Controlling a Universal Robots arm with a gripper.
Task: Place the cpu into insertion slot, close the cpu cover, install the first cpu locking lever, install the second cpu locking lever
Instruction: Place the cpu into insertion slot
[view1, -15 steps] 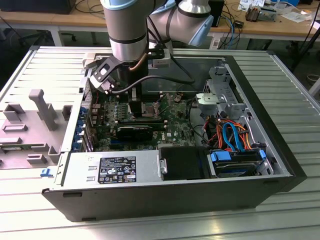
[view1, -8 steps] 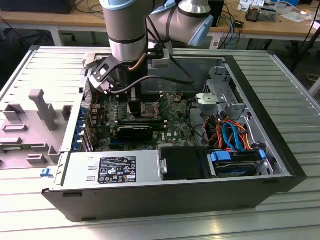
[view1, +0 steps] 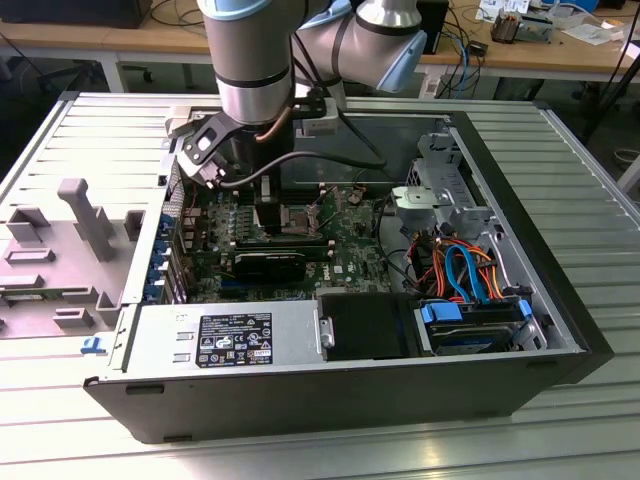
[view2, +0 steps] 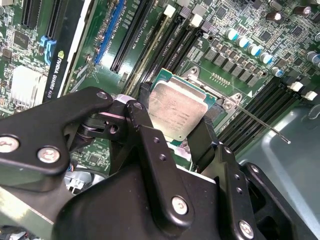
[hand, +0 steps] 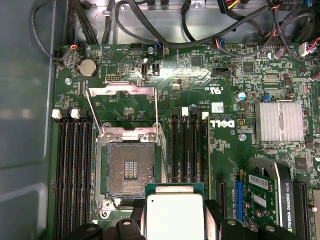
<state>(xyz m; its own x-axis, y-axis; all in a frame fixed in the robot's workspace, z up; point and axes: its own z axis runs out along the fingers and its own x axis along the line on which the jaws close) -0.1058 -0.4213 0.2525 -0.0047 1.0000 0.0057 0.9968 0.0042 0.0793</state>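
My gripper (view2: 177, 114) is shut on the cpu (view2: 175, 107), a flat silver-topped chip with a green rim, with one black finger (view2: 146, 102) on each side. In the first wrist view the cpu (hand: 174, 212) hangs level above the board, close beside the insertion slot (hand: 131, 170), whose dark gold-tinted centre lies bare. The cpu cover (hand: 122, 92) is swung open and stands tilted up at the slot's hinge. Both thin wire locking levers (hand: 91, 112) stand released along the cover's sides. In the exterior view the gripper (view1: 268, 208) reaches down into the open computer case.
Long black memory slots (hand: 75, 165) flank the socket on both sides. A graphics card (hand: 272, 192) and a silver heatsink (hand: 279, 121) lie further along the board. Black cables (hand: 150, 30) run along the board's edge. A power supply (view1: 225, 340) and drive cage (view1: 470, 290) line the case.
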